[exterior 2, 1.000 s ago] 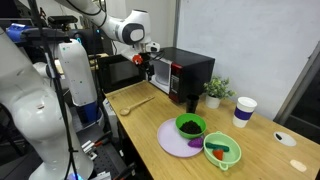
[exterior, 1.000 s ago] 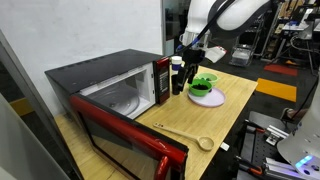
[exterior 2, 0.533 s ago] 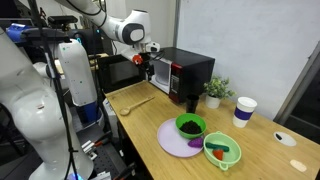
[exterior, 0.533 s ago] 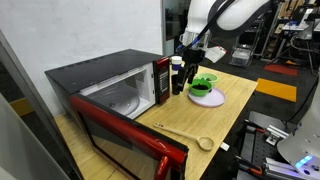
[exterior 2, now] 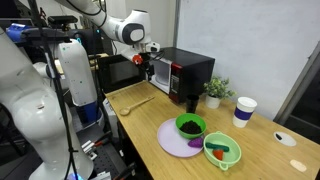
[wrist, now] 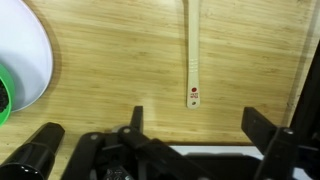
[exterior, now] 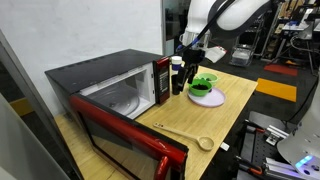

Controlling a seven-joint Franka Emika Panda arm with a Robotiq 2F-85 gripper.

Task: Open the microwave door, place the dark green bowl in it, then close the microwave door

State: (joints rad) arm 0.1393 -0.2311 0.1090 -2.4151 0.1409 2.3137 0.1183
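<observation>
The microwave (exterior: 110,90) (exterior 2: 185,70) stands at one end of the wooden table, and the microwave door (exterior: 130,138) (exterior 2: 118,72) hangs wide open. The dark green bowl (exterior 2: 190,126) rests on a lavender plate (exterior 2: 178,142) (exterior: 210,99) (wrist: 28,55) mid-table. My gripper (exterior: 190,45) (exterior 2: 150,55) (wrist: 200,128) hovers open above the table near the microwave's control strip, apart from the bowl. In the wrist view both fingers (wrist: 265,128) are spread with nothing between them, over bare wood and a spoon handle.
A wooden spoon (exterior: 186,133) (exterior 2: 132,101) (wrist: 193,55) lies before the open door. A black cup (exterior: 177,76) (wrist: 35,150) stands beside the microwave. A lime-green bowl (exterior 2: 225,152), a paper cup (exterior 2: 243,110) and a potted plant (exterior 2: 215,92) stand further along.
</observation>
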